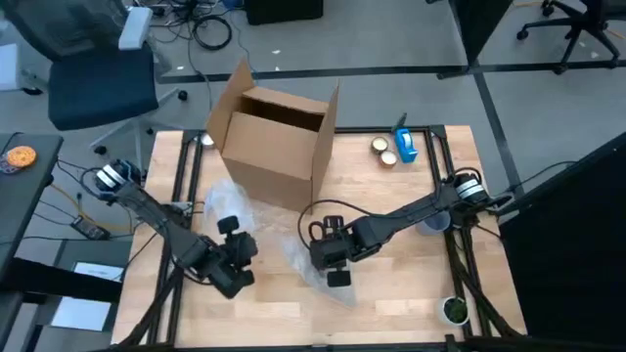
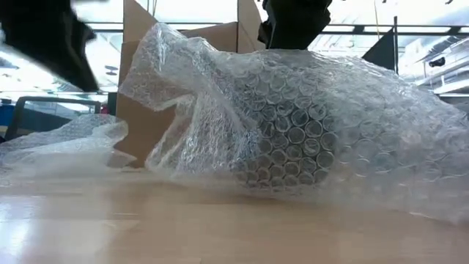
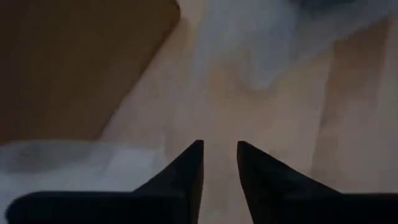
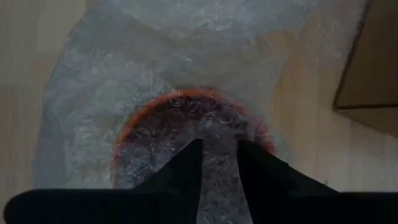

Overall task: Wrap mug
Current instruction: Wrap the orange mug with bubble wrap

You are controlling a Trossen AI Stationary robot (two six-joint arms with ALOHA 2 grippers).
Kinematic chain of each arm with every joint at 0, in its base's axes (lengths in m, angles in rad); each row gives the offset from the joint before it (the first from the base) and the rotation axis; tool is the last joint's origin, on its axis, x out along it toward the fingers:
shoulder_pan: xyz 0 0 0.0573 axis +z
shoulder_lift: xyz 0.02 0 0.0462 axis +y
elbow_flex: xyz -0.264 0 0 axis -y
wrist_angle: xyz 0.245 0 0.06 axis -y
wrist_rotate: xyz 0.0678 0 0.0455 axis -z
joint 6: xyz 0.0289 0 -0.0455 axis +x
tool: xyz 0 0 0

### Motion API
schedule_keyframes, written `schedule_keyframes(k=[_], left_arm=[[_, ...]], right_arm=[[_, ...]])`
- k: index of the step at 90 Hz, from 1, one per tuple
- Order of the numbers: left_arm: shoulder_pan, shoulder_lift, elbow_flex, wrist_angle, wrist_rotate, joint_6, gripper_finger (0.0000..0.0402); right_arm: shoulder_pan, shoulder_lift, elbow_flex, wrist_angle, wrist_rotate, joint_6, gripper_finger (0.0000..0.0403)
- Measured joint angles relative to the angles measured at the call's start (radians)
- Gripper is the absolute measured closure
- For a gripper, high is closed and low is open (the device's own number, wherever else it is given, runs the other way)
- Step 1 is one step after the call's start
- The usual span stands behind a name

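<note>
An open brown cardboard box (image 1: 276,137) stands at the far side of the light wooden tabletop (image 1: 391,303), with a blue packet (image 1: 405,145) and small round tins (image 1: 383,151) beside it.

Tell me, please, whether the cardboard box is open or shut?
Open: the cardboard box has its flaps standing up in the high view, showing a dark interior.

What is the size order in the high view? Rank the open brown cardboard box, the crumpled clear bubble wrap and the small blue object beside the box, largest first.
1. Open brown cardboard box, clearly largest.
2. Crumpled clear bubble wrap; partly hidden, so its full spread is unsure.
3. Small blue object, clearly smallest.
</note>
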Motion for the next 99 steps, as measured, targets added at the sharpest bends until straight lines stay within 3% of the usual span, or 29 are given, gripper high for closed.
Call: schedule_keyframes(k=[10, 26, 38, 74, 88, 99], left_arm=[[0.054, -0.045, -0.133, 0.152, 0.079, 0.061, 0.0293], [0.096, -0.094, -0.25, 0.411, 0.022, 0.206, 0.0271], [0.114, -0.096, -0.261, 0.497, -0.088, 0.287, 0.0256], [0.139, -0.103, -0.261, 0.703, -0.09, 0.496, 0.0236], [0.168, -0.103, -0.261, 0.663, -0.043, 0.519, 0.0253], [0.175, -0.102, -0.237, 0.634, 0.039, 0.55, 0.0313]], right_arm=[[0.001, 0.0, 0.0, -0.001, 0.0, 0.0, 0.0325], [0.001, 0.0, 0.0, -0.001, -0.001, 0.001, 0.0328], [0.002, 0.0, 0.0, -0.001, -0.005, 0.006, 0.0328], [0.008, 0.0, 0.0, -0.001, -0.023, 0.009, 0.0328], [0.007, 0.0, 0.0, -0.001, -0.023, 0.008, 0.0328], [0.007, 0.0, 0.0, -0.001, -0.022, 0.006, 0.0328]])
